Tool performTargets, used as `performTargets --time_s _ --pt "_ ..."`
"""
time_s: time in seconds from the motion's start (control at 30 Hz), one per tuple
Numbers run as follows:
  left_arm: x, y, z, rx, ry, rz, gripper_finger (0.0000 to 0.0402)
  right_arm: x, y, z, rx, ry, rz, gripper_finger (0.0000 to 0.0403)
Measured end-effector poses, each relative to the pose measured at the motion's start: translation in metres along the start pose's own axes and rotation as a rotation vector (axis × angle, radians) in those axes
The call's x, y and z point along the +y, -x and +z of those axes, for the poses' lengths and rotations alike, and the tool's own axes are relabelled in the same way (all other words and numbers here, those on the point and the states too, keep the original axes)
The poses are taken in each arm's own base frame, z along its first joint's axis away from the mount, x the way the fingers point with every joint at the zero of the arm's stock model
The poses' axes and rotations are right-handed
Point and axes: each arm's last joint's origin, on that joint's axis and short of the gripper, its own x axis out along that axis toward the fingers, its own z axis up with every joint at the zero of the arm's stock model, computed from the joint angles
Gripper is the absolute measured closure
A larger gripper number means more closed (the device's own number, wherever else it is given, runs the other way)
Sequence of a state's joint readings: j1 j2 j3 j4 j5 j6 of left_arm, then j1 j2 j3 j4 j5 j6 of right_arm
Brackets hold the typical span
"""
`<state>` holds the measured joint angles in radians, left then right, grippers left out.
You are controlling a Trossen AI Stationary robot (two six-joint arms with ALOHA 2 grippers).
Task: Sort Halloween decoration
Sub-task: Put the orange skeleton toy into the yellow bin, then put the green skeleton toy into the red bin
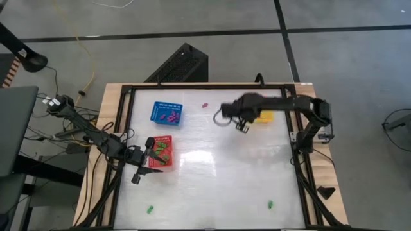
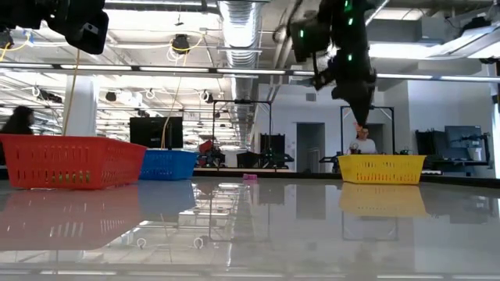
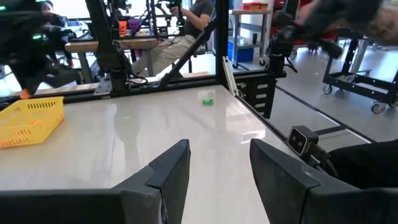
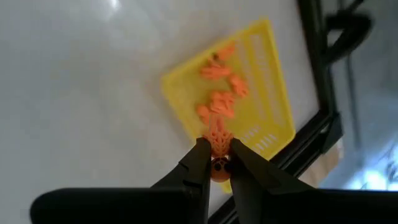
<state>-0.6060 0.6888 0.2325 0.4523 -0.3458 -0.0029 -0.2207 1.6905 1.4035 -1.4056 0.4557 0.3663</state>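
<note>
Item: orange trinket, pinched between the right gripper's fingers, hanging above the yellow basket. Small moulded piece, round body low in the pinch, a spiky part sticking out beyond the fingertips. Judged light, stiff, a little slick; the narrow pinch across the body is looking adequate, and a loose hold could let it twist out.

Yellow basket: mesh walls, rectangular, already holding several orange trinkets, sitting near the table's far right edge.

Left gripper: fingers standing spread, holding nothing, waiting over the red basket at the left side.

Red basket: mesh, containing green pieces. Blue basket: mesh, containing purple pieces.

Loose on the glossy white table: two green trinkets near the front edge, one purple trinket farther back.
</note>
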Motion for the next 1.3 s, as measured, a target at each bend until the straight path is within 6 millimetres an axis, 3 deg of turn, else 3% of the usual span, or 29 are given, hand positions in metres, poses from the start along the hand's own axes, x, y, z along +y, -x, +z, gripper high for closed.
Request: performTargets --time_s 0.2,0.47,0.93,1.13,1.3 --pt "0.0 0.0 -0.003 0.029 -0.016 0.0 0.0242 -0.044 -0.029 0.013 0.072 -0.075 0.09 0.0325" --pt "0.0 0.0 -0.005 0.053 -0.015 0.0 0.0242 -0.066 -0.042 0.023 0.027 -0.187 0.131 0.0317" --pt "0.0 0.0 -0.005 0.049 -0.023 0.0 0.0242 -0.086 -0.053 0.023 0.062 -0.29 0.208 0.0201" --pt "0.0 0.0 -0.005 0.048 -0.023 0.0 0.0242 -0.069 -0.045 0.024 0.059 -0.255 0.329 0.0187" --pt "0.0 0.0 -0.006 0.054 -0.02 -0.005 0.0242 -0.016 -0.018 0.026 -0.032 -0.153 0.441 0.0195"
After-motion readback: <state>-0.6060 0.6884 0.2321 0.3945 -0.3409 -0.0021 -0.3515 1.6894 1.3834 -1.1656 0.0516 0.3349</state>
